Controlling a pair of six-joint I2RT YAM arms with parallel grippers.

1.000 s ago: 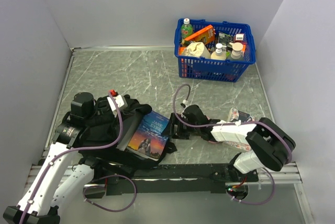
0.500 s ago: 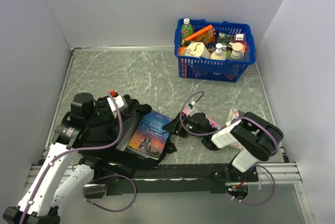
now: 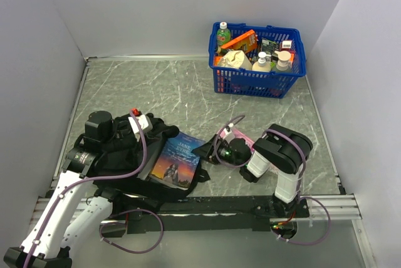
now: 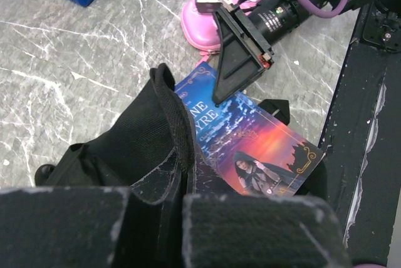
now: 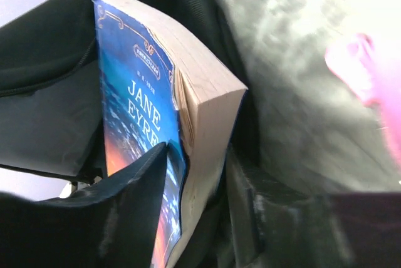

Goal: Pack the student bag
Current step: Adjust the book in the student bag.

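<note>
The bag [image 3: 156, 136] is seen slumped at the near left of the table [image 3: 156, 86], against the black rail [image 3: 219, 204] at the front edge, with its mouth turned towards the right. Its rim is pinched in the left gripper [image 4: 182, 202], whose jaws are closed tight on the fabric, so that the edge is held raised. A book [image 3: 178, 160] with a blue and orange cover is lodged in the mouth, its left side hidden under the raised rim and its right corner left out on the table. That corner is straddled by the right gripper [image 5: 197, 168]: the jaws are set about half open, one finger lying over the cover and the other beside the page edge, and whether the book is actually clamped cannot be told. A black strap end is seen just beside the book's near corner. Just behind the right gripper a pink item [image 4: 207, 27] lies flat on the table, partly covered by the right arm and its purple cable, so its kind cannot be made out. Well apart, at the far right by the back wall, a blue basket [image 3: 257, 83] is stood, filled with a white-capped green bottle [image 3: 223, 33], an orange box [image 3: 241, 41] and white bottles [image 3: 262, 62]
</note>
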